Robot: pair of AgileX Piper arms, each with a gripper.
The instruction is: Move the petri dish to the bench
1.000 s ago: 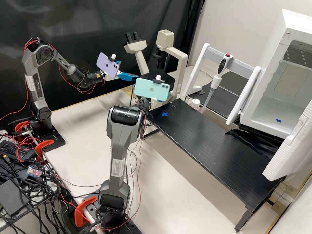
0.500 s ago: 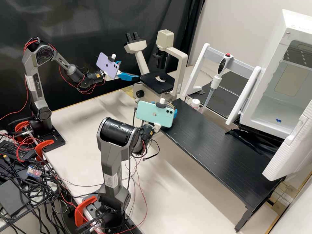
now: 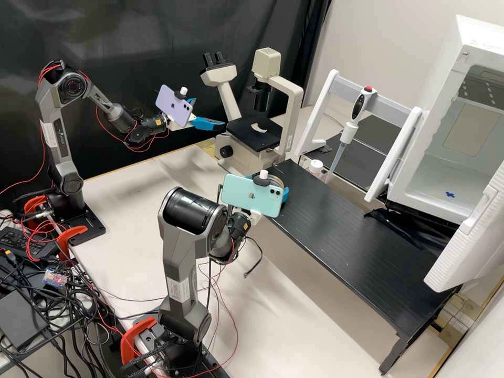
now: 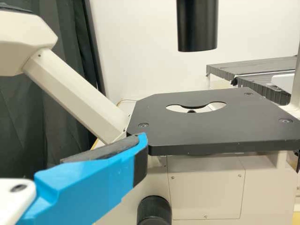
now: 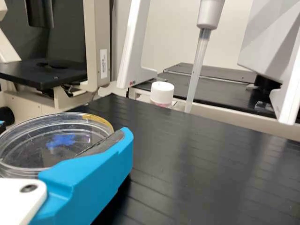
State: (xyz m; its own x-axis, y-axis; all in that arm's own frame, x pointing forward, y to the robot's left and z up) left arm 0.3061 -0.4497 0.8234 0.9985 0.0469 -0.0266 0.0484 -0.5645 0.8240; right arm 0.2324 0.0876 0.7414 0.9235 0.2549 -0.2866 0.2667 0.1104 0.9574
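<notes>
Pinching the petri dish (image 5: 44, 145): the right gripper (image 3: 269, 182), its blue fingers closed on the dish from either side.
Petri dish: clear and round, held at the microscope end of the black table (image 3: 357, 244), over a blue mark (image 5: 61, 140) seen through it; whether its base touches the table, I cannot tell.
Right finger pad: a dark strip against the dish's rim in the right wrist view.
Left gripper (image 3: 209, 112): spread, nothing between its fingers, near the microscope (image 3: 295, 113).
Microscope stage (image 4: 211, 129): black and flat, with a curved cut-out; one blue finger of the left gripper shows near its corner in the left wrist view.
Phones: a mint one (image 3: 252, 196) mounted on the right arm, a lilac one (image 3: 175, 107) on the left.
Pipette (image 3: 344, 136): upright but leaning a little, on a white frame (image 3: 386, 102) beyond the black table.
White-lidded container (image 5: 161, 92): just beside the pipette.
White cabinet (image 3: 475, 39): door (image 3: 467, 244) open, another blue mark (image 3: 450, 194) on its floor.
</notes>
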